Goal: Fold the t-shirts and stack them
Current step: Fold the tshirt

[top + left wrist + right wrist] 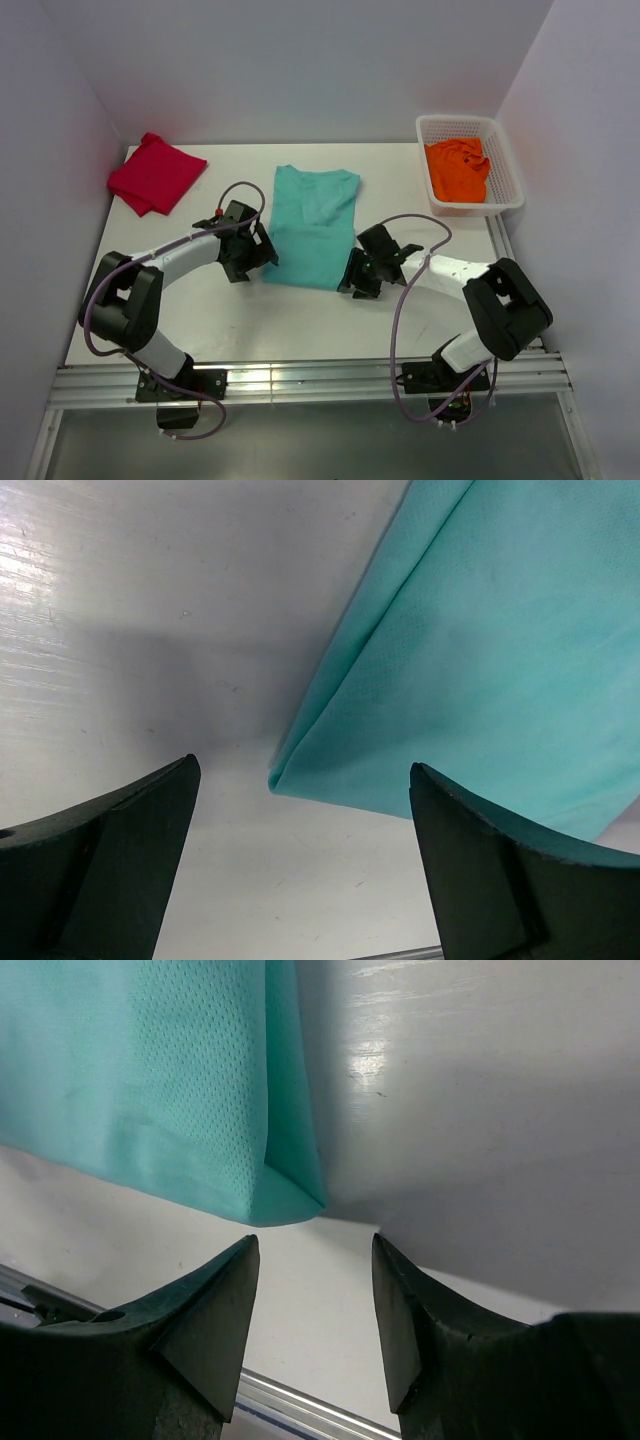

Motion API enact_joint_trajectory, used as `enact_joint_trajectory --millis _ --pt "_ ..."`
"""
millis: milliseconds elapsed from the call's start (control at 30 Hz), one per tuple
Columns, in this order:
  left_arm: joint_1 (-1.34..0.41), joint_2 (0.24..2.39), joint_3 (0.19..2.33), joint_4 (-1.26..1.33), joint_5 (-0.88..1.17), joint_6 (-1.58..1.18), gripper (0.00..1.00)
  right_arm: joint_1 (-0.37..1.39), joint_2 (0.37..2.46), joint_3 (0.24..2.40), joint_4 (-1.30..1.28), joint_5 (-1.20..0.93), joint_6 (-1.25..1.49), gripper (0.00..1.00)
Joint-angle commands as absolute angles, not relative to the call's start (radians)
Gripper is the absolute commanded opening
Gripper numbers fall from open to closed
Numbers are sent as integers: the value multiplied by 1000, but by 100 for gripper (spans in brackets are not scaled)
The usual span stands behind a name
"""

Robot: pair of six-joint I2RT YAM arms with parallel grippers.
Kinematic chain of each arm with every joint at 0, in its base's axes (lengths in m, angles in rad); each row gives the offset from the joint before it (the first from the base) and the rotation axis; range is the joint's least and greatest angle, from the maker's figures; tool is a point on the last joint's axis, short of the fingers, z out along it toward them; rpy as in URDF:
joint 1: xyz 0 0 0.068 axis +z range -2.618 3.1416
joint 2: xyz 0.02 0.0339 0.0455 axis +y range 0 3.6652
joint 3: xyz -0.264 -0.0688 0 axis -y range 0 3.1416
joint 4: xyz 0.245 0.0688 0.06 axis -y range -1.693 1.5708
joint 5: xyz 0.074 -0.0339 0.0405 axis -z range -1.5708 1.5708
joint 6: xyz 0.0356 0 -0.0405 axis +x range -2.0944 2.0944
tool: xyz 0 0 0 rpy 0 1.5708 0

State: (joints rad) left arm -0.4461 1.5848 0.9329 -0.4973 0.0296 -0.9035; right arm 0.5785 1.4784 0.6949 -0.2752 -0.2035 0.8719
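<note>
T-shirt in teal lies lengthwise on the desk. At its near left corner stands the left hand, wide open; at its near right corner the right hand, open, empty.

A: How much of the teal shirt did the wrist cameras catch?
B: Only near corners; the rest ran off the frames.
A: And the orange shirt?
B: Bunched in the basket, lower folds hidden, probably by its wall.
</note>
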Motion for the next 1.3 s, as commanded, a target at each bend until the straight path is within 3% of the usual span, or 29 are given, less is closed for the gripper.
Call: enact_joint_trajectory --millis 0,433,567,867,1100,1267 --pt "-452 1555 943 -488 21 -907 92 584 1459 681 -330 -129 854 57" --pt "-456 1586 979 -517 11 -887 92 586 1675 741 -241 -143 845 52" --pt "-456 1582 979 -531 5 -884 92 586 1707 764 -235 -150 842 41" --pt "-457 1568 970 -526 5 -891 91 586 1689 741 -241 -150 835 26" --pt "-474 1545 916 -474 5 -951 80 586 1678 716 -238 -156 833 19" --pt "-491 1574 894 -428 -37 -973 66 591 1681 726 -245 -160 838 17"
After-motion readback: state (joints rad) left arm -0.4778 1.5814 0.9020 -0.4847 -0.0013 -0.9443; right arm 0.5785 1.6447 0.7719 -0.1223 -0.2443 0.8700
